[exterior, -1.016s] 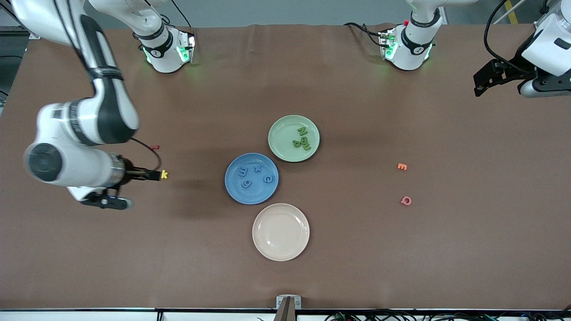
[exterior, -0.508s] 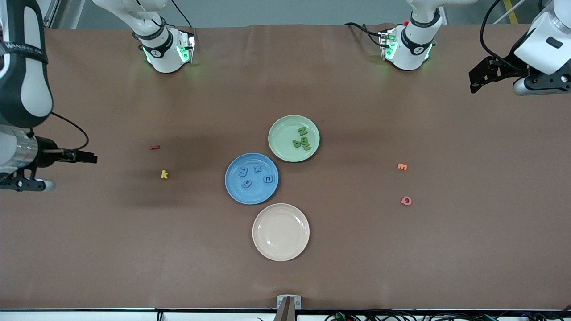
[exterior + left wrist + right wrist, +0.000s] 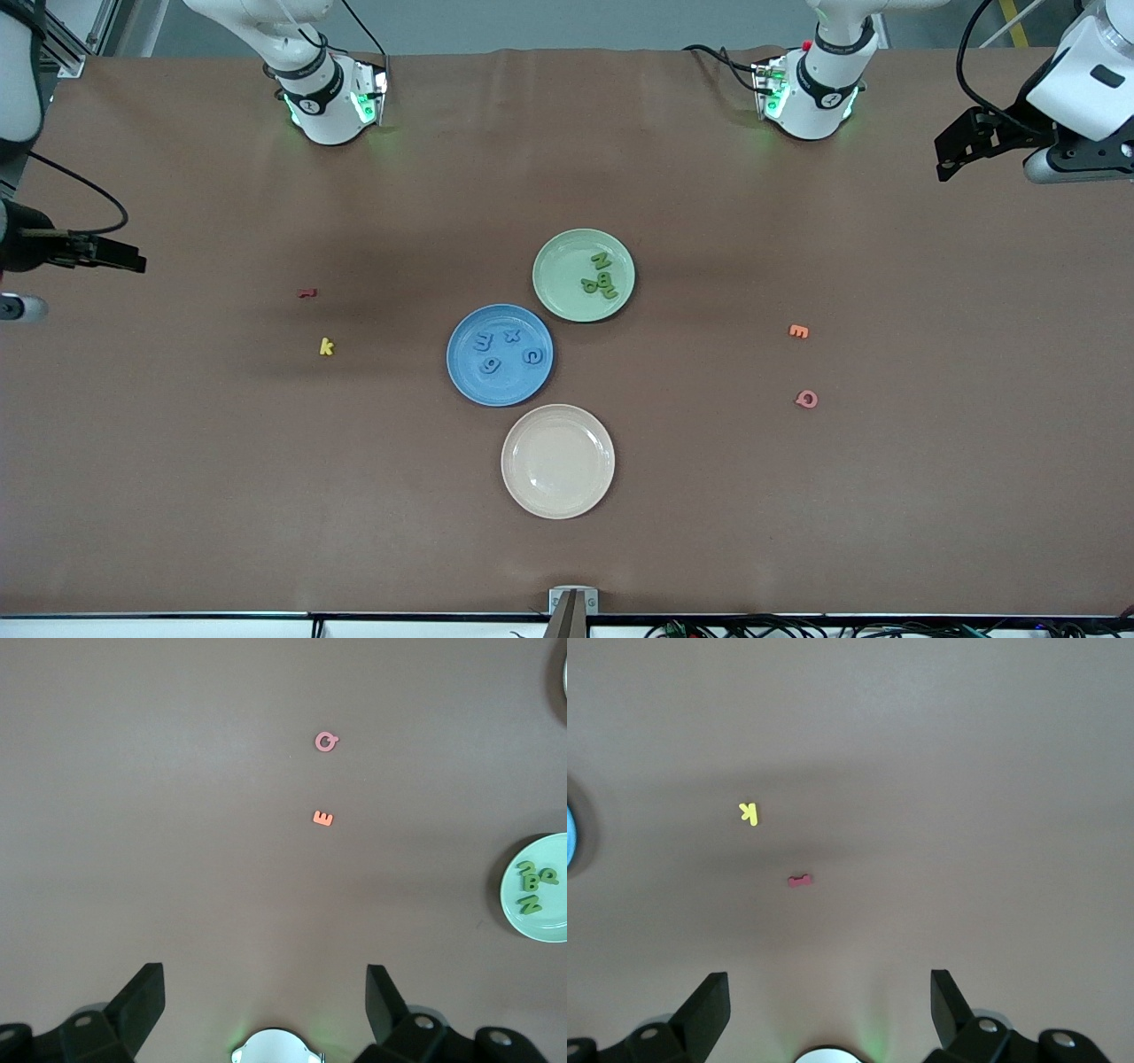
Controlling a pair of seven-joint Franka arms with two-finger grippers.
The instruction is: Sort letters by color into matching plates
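The blue plate (image 3: 509,387) holds several blue letters (image 3: 507,350) near the table's middle. The pale green plate (image 3: 561,266) is close to it on the side farther from the front camera and holds several green letters (image 3: 604,275) in a cluster. The green plate (image 3: 554,921) and its letters (image 3: 532,881) also show in the left wrist view. My right gripper (image 3: 131,260) is open and empty, high over the right arm's end of the table. My left gripper (image 3: 948,164) is open and empty, high over the left arm's end.
A cream plate (image 3: 557,483) lies nearer the front camera than the blue plate. A yellow k (image 3: 327,346) and a small red piece (image 3: 306,292) lie toward the right arm's end. An orange E (image 3: 798,331) and a pink Q (image 3: 806,399) lie toward the left arm's end.
My right gripper has drawn back from beside the yellow k toward the right arm's end of the table. The k stays on the table. My left gripper has barely shifted.
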